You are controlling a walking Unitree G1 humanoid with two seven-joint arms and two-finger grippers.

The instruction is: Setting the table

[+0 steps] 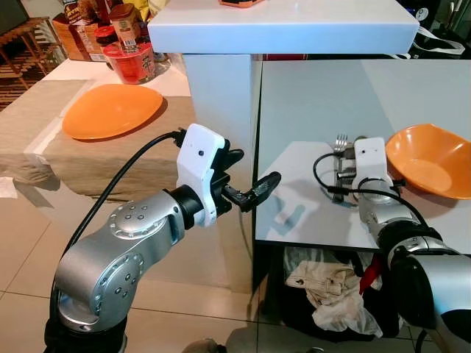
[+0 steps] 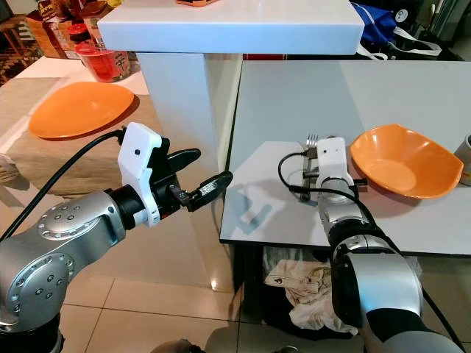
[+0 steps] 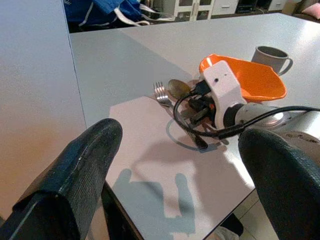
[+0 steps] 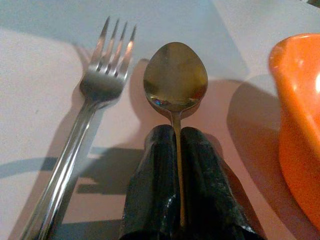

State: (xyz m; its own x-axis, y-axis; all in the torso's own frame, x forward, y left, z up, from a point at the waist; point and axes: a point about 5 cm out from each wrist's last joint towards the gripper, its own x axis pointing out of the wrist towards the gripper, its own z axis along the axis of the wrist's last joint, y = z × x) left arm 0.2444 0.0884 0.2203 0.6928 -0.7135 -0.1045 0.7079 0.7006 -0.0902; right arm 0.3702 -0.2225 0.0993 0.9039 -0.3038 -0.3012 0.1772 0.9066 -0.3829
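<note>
Orange bowl (image 1: 430, 158), silver spoon (image 4: 175, 80)

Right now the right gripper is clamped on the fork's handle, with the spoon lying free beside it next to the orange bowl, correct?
Not quite. The right gripper is shut on the spoon, its handle pinched between the two black fingers. It is the fork that lies free beside it on the table. The right wrist view shows this. The orange bowl is indeed next to them.
</note>
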